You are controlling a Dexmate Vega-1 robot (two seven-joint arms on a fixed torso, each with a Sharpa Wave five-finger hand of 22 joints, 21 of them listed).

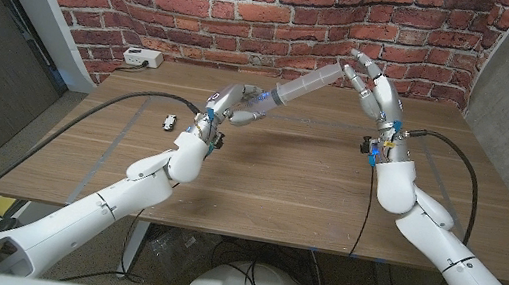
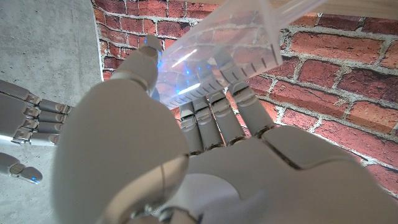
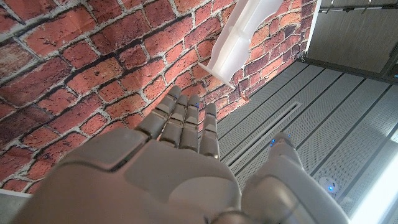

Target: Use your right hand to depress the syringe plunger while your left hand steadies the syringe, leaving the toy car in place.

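Syringe (image 1: 306, 83) held up off the table, tilted, its upper end toward your right hand (image 1: 372, 87). Head view: your left hand (image 1: 240, 106) grips the lower barrel, fingers wrapped round it; right fingers sit at the plunger end, whether touching it I cannot tell. Toy car (image 1: 168, 123) sits on the table (image 1: 289, 183), well apart to the left.

Left wrist view: fingers (image 2: 214, 112) curl round the clear graduated barrel (image 2: 230, 53); a firm hold, not confirmed from above.

Right wrist view: fingers (image 3: 183, 121) straight and loosely together, holding nothing; the white plunger flange (image 3: 221, 65) is just beyond the tips, seemingly a small gap.

Step judged: lined up, press not started. Next, close onto the flange and push along the axis.
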